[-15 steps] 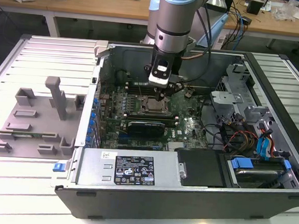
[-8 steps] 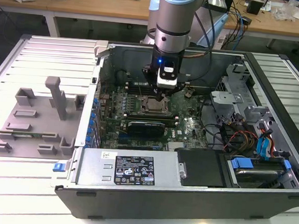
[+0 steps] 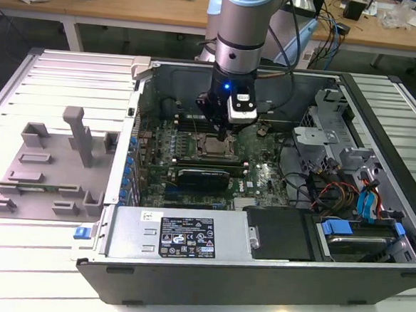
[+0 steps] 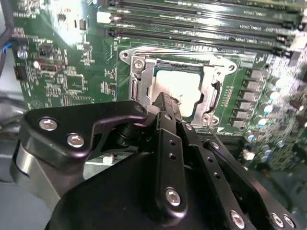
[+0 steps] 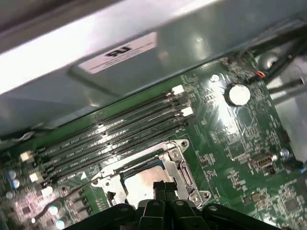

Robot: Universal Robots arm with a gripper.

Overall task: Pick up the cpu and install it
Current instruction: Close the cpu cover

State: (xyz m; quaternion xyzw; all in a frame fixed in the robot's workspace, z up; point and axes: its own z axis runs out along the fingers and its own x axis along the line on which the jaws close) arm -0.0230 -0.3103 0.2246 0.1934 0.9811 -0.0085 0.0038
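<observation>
Gripper (image 4: 165, 100) is pinched narrow and holds nothing, its tips at the edge of the cpu (image 4: 181, 88); contact unclear. The cpu lies flat inside the socket frame (image 4: 139, 79) on the motherboard (image 4: 62, 72). Looks like seating: press lightly, straight down, keep the chip level, no sideways drag.

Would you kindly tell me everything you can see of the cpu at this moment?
The cpu is a small flat square with a pale silver-grey metal top that glares under the light. It lies flat and level inside the socket frame, whose metal bracket surrounds it, on the green motherboard next to the memory slots. The gripper, fingers together, sits over one edge of it; whether it actually touches the chip cannot be told.
</observation>
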